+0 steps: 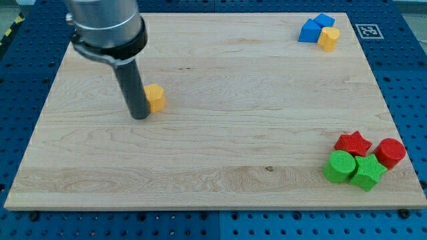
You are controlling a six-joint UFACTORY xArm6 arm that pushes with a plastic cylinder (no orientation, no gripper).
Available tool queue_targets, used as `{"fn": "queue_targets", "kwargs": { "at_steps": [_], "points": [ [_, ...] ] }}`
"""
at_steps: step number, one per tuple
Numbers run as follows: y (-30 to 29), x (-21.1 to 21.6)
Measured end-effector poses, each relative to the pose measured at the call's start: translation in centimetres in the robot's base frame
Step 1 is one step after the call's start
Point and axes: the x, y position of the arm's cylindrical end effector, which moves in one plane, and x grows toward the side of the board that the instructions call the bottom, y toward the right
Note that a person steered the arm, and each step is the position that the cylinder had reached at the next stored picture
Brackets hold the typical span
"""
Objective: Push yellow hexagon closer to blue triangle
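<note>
My tip point(141, 117) rests on the board at the view's left, touching or almost touching the lower left side of a yellow block point(156, 97); the rod hides part of that block, but its shape looks hexagonal. A second yellow block point(328, 38), which looks heart-shaped, sits at the view's top right. It lies against the right side of a blue triangle-like block point(309, 31). A blue cube point(324, 21) sits just behind those two.
At the view's bottom right is a tight cluster: a red star point(352, 142), a red cylinder point(390, 152), a green cylinder point(340, 166) and a green star point(367, 172). The wooden board point(213, 167) lies on a blue perforated table.
</note>
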Motion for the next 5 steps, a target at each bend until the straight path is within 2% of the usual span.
{"fn": "queue_targets", "kwargs": {
  "at_steps": [3, 5],
  "points": [
    [3.8, -9.5],
    [10.8, -13.9]
  ]
}}
